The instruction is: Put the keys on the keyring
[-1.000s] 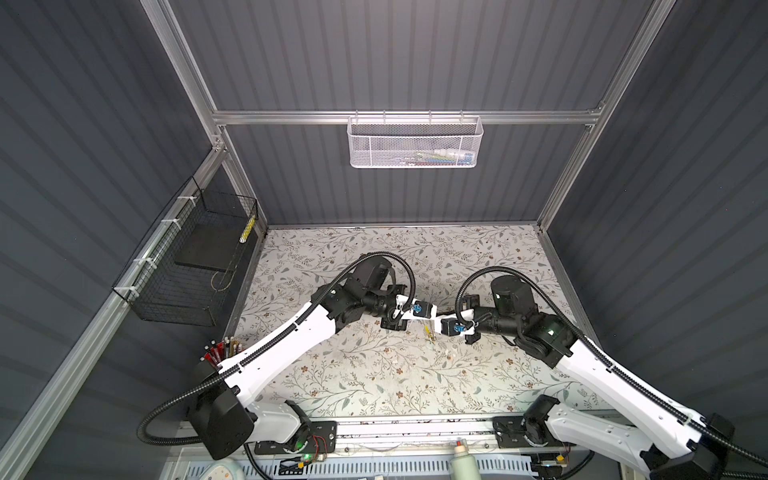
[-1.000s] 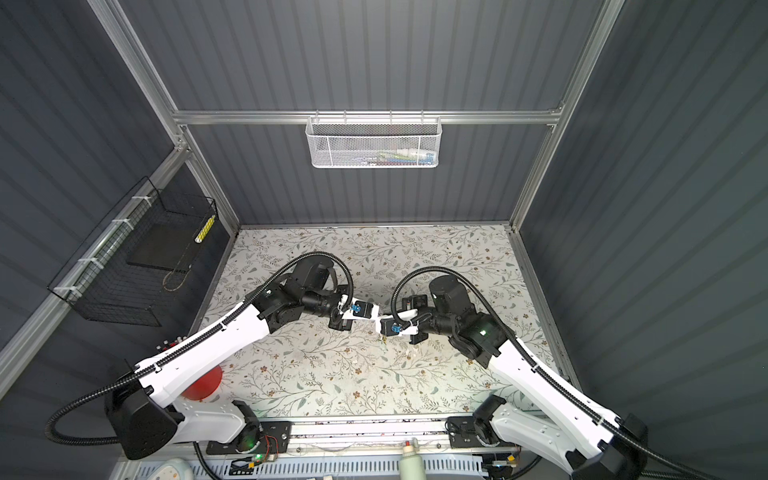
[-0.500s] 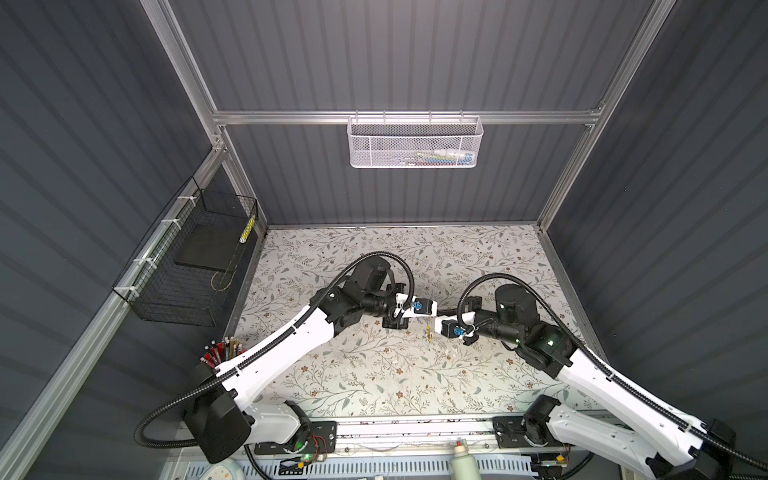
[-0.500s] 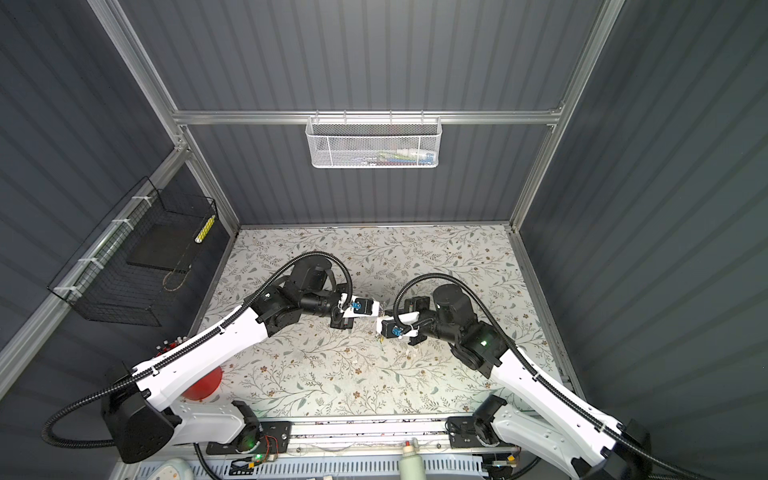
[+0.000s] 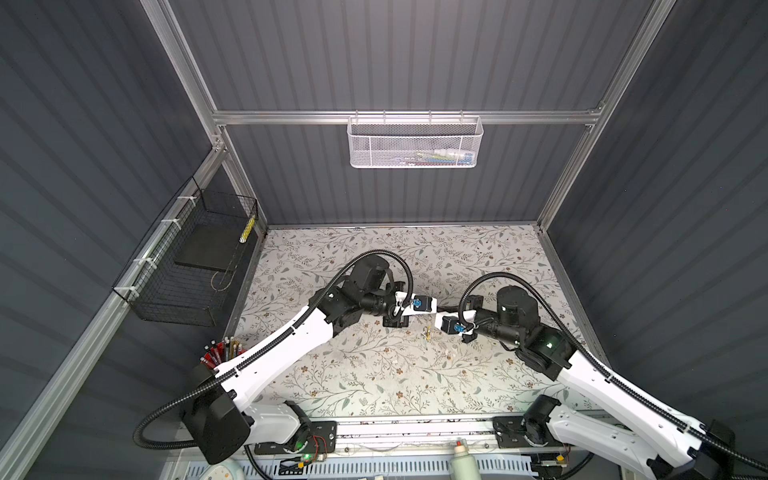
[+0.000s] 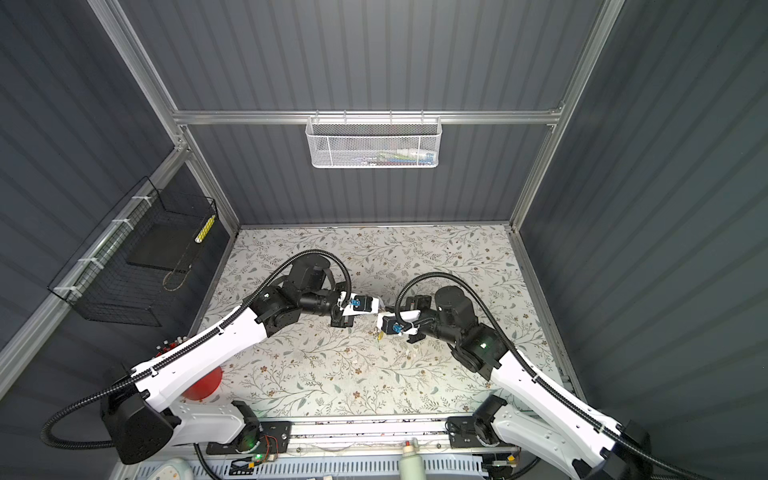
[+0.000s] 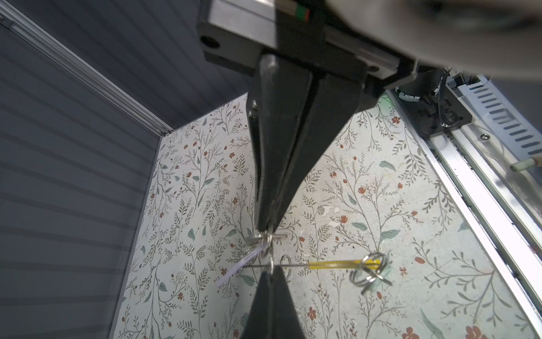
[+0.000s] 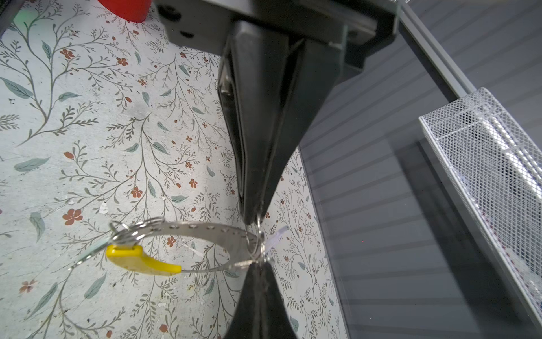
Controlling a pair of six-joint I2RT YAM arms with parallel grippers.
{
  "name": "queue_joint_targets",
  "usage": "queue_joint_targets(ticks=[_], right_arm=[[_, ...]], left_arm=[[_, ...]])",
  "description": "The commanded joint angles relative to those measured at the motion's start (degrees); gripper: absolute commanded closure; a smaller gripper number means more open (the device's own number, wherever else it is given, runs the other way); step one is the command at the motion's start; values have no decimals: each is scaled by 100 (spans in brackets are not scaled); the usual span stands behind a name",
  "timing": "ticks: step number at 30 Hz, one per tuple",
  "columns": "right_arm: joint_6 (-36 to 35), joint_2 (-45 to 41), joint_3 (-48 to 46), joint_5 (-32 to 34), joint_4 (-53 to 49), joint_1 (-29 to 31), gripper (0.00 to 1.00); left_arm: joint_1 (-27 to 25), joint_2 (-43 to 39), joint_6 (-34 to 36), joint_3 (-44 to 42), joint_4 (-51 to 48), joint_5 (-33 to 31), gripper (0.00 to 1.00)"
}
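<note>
Motion since a second ago was found to be small: the right arm (image 5: 548, 345) had been turned slightly at the wrist, then held. Farther in, over the middle of the table (image 5: 353, 374), the two tips had been kept together. The left gripper (image 7: 265, 232) was seen clamped on small silvery rings (image 7: 258, 239) at the keyring (image 8: 205, 229), the right gripper (image 8: 254, 218) pinched shut on a thin ring (image 8: 259, 226) at the same spot; the loop appeared to hang clear of the table between them. The keys (image 8: 129, 234), as far as could be told, were bunched beside the yellow segment (image 8: 140, 262). A re-angling of the wrist for threading was judged under way, nothing yet released. Beyond, the mesh basket (image 5: 415, 143) was left untouched
</note>
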Motion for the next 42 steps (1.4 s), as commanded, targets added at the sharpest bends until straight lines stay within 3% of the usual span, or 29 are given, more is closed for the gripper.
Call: queue_joint_targets(ticks=[1,8,25,34,42], right_arm=[[-198,-59,-139,183,-85,19,100],[-546,-318,-378,285,219,104,100],[-138,-274,-506,396,168,112,100],[-150,-54,-326,-212,119,108,100],[324,-74,-342,61,159,-5,100]], left_arm=[[39,-210,-137,17,111,304,100],[183,-157,-295,26,117,447,100],[285,-192,-328,17,154,544,100],[287,-99,-415,28,298,696,100],[345,-160,-258,47,106,486,100]])
